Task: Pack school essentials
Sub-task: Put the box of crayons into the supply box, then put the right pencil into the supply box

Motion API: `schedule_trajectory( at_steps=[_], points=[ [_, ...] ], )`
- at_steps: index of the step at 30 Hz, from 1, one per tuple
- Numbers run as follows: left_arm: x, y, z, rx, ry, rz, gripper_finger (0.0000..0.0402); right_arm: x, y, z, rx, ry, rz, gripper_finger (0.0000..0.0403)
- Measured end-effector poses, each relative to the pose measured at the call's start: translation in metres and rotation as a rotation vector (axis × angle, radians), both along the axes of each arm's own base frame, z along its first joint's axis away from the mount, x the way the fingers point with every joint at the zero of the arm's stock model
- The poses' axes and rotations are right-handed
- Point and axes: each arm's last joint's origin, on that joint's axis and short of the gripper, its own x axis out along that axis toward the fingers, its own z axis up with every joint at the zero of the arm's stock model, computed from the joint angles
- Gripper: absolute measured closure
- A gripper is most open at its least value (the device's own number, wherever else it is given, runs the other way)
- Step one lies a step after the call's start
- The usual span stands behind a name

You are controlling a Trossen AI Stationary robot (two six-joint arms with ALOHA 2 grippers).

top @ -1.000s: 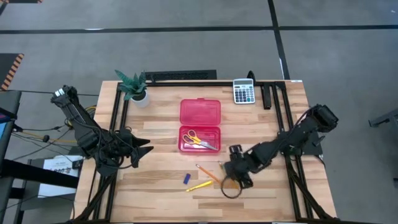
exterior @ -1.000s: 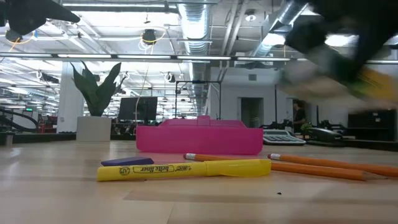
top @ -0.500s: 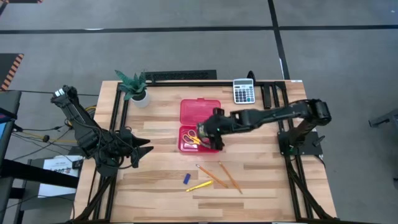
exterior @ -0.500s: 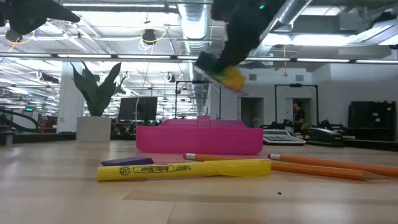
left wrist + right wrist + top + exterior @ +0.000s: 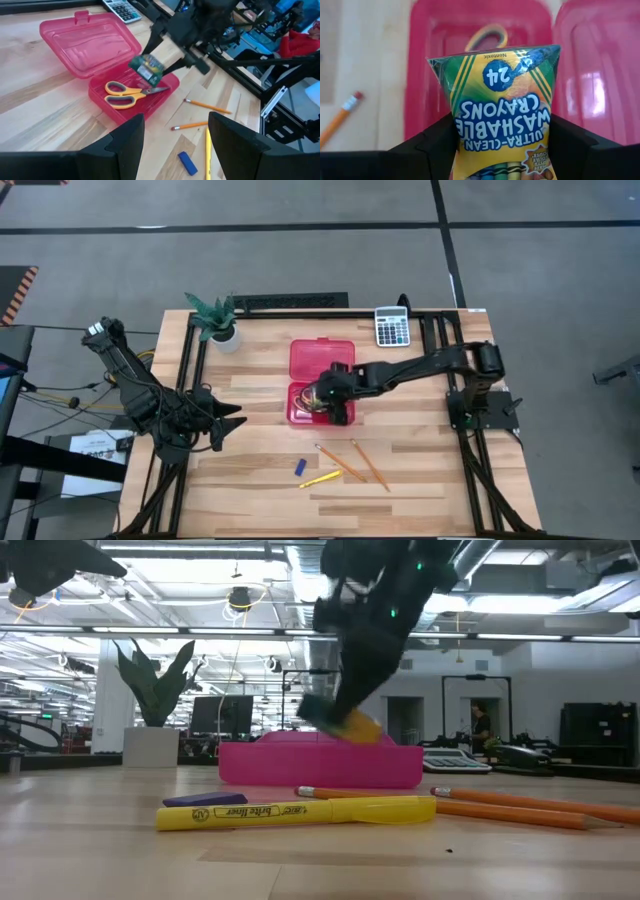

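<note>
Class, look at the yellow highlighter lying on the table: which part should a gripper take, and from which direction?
Grip the yellow highlighter at mid-barrel, coming straight down from above with the fingers across its width. It lies flat on the table, and its middle looks clear of the blue eraser and the pencils near its ends.

Pale wooden desk [image 5: 260,490] of butcher-block planks, framed by black rails. Around the desk, grey concrete floor [image 5: 300,260] crossed by dark lines, one running parallel beyond the desk's far edge, another slanting off past its far right corner. Beyond the desk in the low view, an open hall: exposed silver ducts [image 5: 305,580] overhead, rows of bright strip lights [image 5: 170,632], white columns, dark monitors [image 5: 222,715], a distant person [image 5: 483,730] standing.
</note>
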Motion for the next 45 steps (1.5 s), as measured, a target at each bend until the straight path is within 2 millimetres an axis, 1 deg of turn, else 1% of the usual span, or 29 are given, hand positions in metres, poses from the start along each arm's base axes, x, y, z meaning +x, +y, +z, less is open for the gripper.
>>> schedule_trajectory(
  at_steps=[3, 9, 12, 21, 25, 33, 36, 38, 41, 43, 45],
  points=[
    [0.0, 0.0, 0.0, 0.0, 0.0, 0.0, 0.0193, 0.001, -0.004, -0.009, 0.005, 0.026, -0.011, 0.0132],
    [0.0, 0.0, 0.0, 0.001, 0.0, 0.0, 0.0193, 0.004, -0.004, -0.014, 0.002, 0.028, -0.009, 0.0132],
    [0.0, 0.0, 0.0, 0.003, -0.003, 0.003, 0.0193, 0.001, -0.005, -0.018, 0.003, 0.077, -0.014, 0.0132],
    [0.0, 0.0, 0.0, 0.012, 0.0, -0.001, 0.0193, 0.0, -0.007, -0.018, -0.006, 0.085, -0.026, 0.0129],
    [0.0, 0.0, 0.0, 0.012, 0.0, -0.001, 0.0193, -0.002, -0.009, -0.019, 0.001, 0.101, -0.026, 0.0109],
    [0.0, 0.0, 0.0, 0.017, 0.001, -0.003, 0.0193, -0.003, -0.009, -0.016, 0.001, 0.102, -0.02, 0.0052],
    [0.0, 0.0, 0.0, 0.016, 0.001, -0.003, 0.0193, -0.003, -0.009, -0.011, 0.006, 0.12, -0.02, 0.0039],
    [0.0, 0.0, 0.0, 0.018, 0.002, -0.004, 0.0193, -0.004, -0.008, -0.002, 0.021, 0.15, -0.021, 0.0036],
    [0.0, 0.0, 0.0, 0.019, 0.002, -0.006, 0.0193, -0.002, -0.002, 0.028, 0.096, 0.135, -0.04, 0.0036],
    [0.0, 0.0, 0.0, 0.019, 0.002, -0.006, 0.0193, -0.01, 0.008, 0.048, 0.171, 0.145, -0.049, 0.0036],
    [0.0, 0.0, 0.0, 0.022, 0.004, -0.008, 0.0193, -0.022, 0.022, 0.063, 0.216, 0.134, -0.078, 0.0036]
  ],
)
